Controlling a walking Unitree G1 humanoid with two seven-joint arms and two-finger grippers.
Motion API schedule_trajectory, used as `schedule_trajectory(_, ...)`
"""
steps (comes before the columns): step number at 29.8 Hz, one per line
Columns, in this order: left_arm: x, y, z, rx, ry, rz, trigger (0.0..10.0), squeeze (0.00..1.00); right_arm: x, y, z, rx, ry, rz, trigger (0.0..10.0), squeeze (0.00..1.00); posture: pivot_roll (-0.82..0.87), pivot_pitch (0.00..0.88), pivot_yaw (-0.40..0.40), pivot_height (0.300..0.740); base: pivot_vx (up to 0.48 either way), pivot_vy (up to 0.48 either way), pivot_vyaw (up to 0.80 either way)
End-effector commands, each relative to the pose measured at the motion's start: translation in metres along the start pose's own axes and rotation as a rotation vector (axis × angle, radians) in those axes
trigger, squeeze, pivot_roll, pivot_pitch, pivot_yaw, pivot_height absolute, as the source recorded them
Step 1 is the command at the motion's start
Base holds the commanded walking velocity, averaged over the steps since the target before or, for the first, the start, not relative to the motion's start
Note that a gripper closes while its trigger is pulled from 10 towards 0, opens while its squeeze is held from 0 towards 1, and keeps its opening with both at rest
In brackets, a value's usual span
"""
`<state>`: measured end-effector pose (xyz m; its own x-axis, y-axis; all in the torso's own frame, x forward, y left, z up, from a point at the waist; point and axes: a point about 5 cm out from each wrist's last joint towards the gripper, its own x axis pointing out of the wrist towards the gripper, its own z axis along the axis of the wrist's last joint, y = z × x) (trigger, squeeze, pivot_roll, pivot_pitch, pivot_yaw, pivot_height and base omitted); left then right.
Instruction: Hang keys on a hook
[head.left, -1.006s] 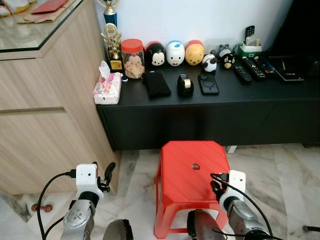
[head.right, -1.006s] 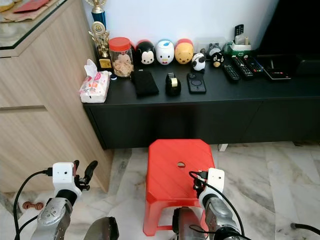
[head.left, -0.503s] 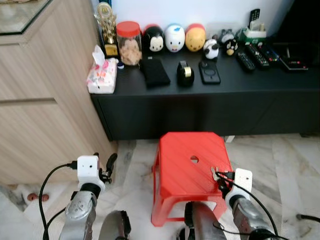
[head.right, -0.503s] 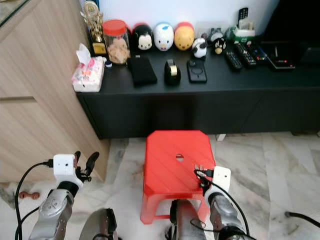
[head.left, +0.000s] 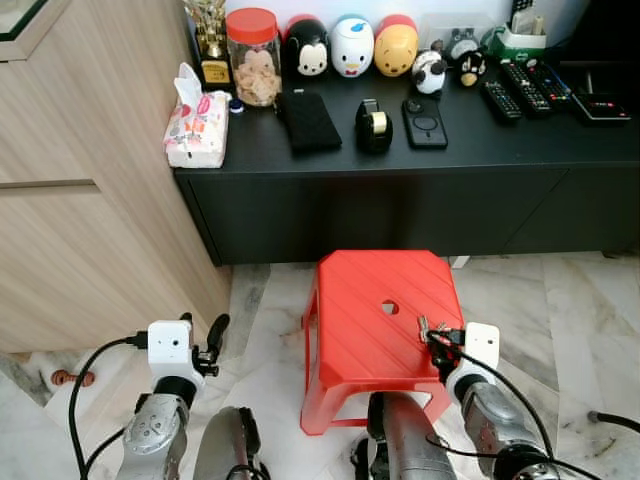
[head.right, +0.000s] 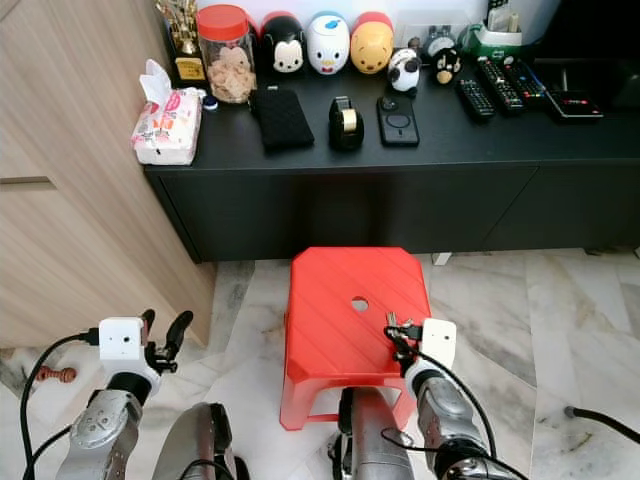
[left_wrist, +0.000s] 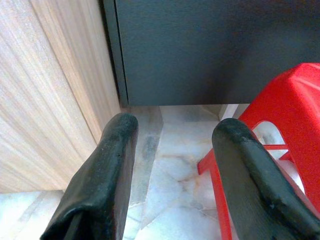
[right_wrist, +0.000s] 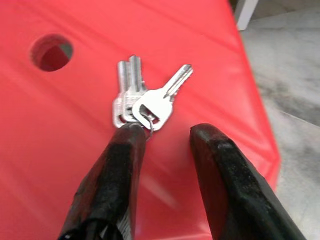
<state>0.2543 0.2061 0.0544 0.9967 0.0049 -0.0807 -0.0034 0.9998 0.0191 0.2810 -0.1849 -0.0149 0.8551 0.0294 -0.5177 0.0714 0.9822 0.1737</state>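
Note:
A bunch of silver keys (right_wrist: 142, 102) on a ring lies on the top of a red plastic stool (head.left: 365, 290), to the right of its centre hole. My right gripper (right_wrist: 167, 132) is open and low over the stool, and one fingertip (right_wrist: 131, 135) touches the key ring; I cannot tell whether the ring is hooked on it. From the head view the keys (head.left: 422, 325) sit just ahead of the right gripper (head.left: 437, 340). My left gripper (head.left: 205, 332) is open and holds nothing, raised over the floor left of the stool.
A low black cabinet (head.left: 400, 200) stands behind the stool, carrying a tissue pack (head.left: 195, 130), a jar (head.left: 252, 70), toy figures, a phone (head.left: 425, 122) and remotes (head.left: 520, 95). A tall wooden cabinet (head.left: 90, 230) is close on the left. The floor is marble.
The whole view has slid, so the camera moved: the black cabinet's top and the stool now sit higher in the picture. Both grippers and the keys keep their places beside the stool.

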Motion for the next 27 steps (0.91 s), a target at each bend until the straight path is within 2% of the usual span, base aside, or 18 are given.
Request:
schedule_trajectory(1, -0.004, -0.001, -0.002, 0.007, 0.013, -0.002, 10.0, 0.0, -0.001, 0.003, -0.004, 0.002, 0.013, 0.018, 10.0, 0.0, -0.06, 0.217, -0.044, 0.604, 0.0, 0.0, 0.0)
schedule_trajectory(11, -0.004, -0.001, 0.0, 0.001, 0.009, -0.002, 10.0, 0.0, 0.001, 0.008, 0.01, 0.059, -0.105, 0.067, 10.0, 0.0, -0.06, 0.216, -0.041, 0.604, 0.0, 0.0, 0.0)
schedule_trajectory(18, -0.004, -0.002, 0.002, -0.009, 0.0, -0.006, 10.0, 0.0, 0.003, 0.01, 0.028, 0.045, -0.177, 0.108, 10.0, 0.0, -0.06, 0.214, -0.04, 0.604, 0.0, 0.0, 0.0)
schedule_trajectory(22, -0.004, -0.003, 0.002, -0.009, 0.001, -0.008, 10.0, 0.0, 0.004, 0.011, 0.027, 0.027, -0.153, 0.114, 10.0, 0.0, -0.06, 0.215, -0.04, 0.604, 0.0, 0.0, 0.0)
schedule_trajectory(24, -0.004, -0.004, 0.002, -0.011, -0.001, -0.011, 10.0, 0.0, 0.004, 0.01, 0.017, -0.028, -0.076, 0.097, 10.0, 0.0, -0.06, 0.219, -0.04, 0.604, 0.0, 0.0, 0.0)
schedule_trajectory(27, -0.005, -0.003, 0.002, -0.011, -0.002, -0.01, 10.0, 0.0, 0.003, 0.01, 0.011, -0.038, -0.038, 0.091, 10.0, 0.0, -0.05, 0.22, -0.042, 0.604, 0.0, 0.0, 0.0)
